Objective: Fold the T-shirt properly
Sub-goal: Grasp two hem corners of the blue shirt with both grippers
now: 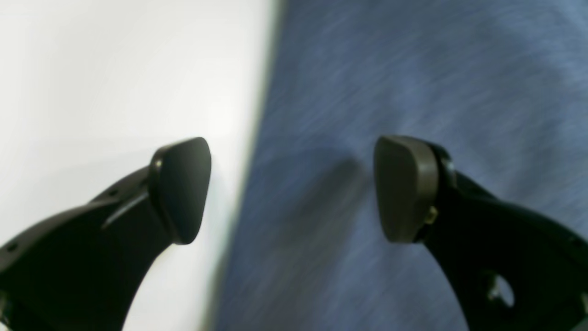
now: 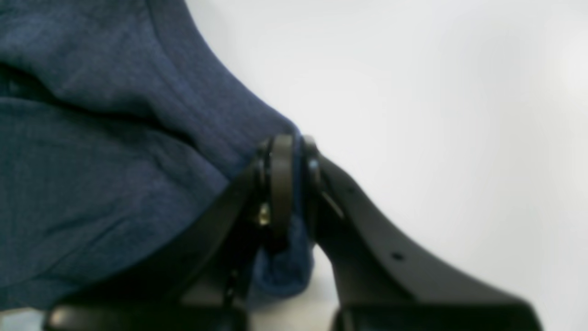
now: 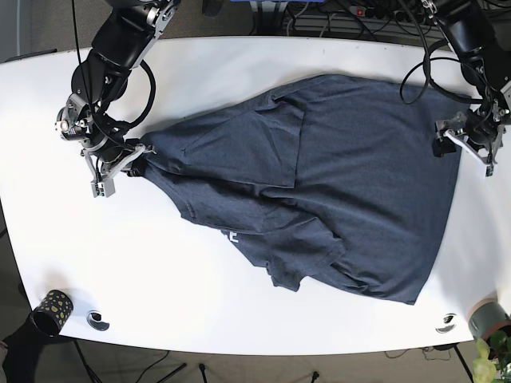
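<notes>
My right gripper (image 2: 294, 184) is clenched on a bunched corner of the T-shirt (image 3: 335, 183), cloth trailing off to one side of my fingers. My left gripper (image 1: 291, 188) is spread apart, straddling the hem edge. Between both, the rumpled blue shirt stretches across the white table (image 3: 239, 64).

T-shirt (image 3: 335, 191): spread across the table's (image 3: 239, 311) middle
Right gripper (image 3: 136, 159): base view's left, at the shirt's left tip
Left gripper (image 3: 467, 144): base view's right, over the shirt's right edge
</notes>
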